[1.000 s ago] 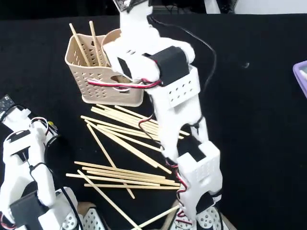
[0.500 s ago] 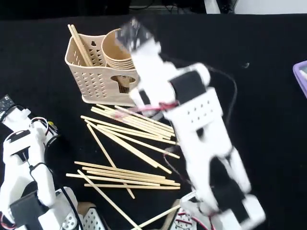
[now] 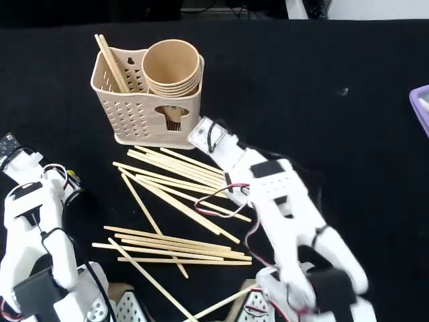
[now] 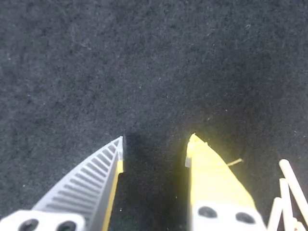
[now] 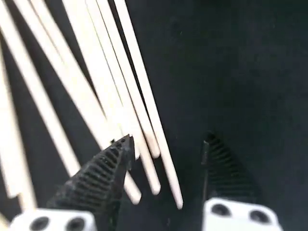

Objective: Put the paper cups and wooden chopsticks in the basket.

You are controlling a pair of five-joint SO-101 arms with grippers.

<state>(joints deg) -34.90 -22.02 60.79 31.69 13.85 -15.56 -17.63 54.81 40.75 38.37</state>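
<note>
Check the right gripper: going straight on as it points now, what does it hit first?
Most likely the chopsticks. The right gripper is open and points down at the ends of a bundle lying on the black table. How far above them it is, I can't tell.

I've got a table (image 3: 348, 134) covered in black cloth. The basket (image 3: 144, 117) stands on it, far side, left of centre. Loose wooden chopsticks (image 3: 175, 176) lie flat on the cloth just in front of the basket: one fanned bundle near it, another bundle nearer my side, and a few singles crossing between them. A purple object (image 3: 421, 107) sits at the right edge, well apart from the rest.
</note>
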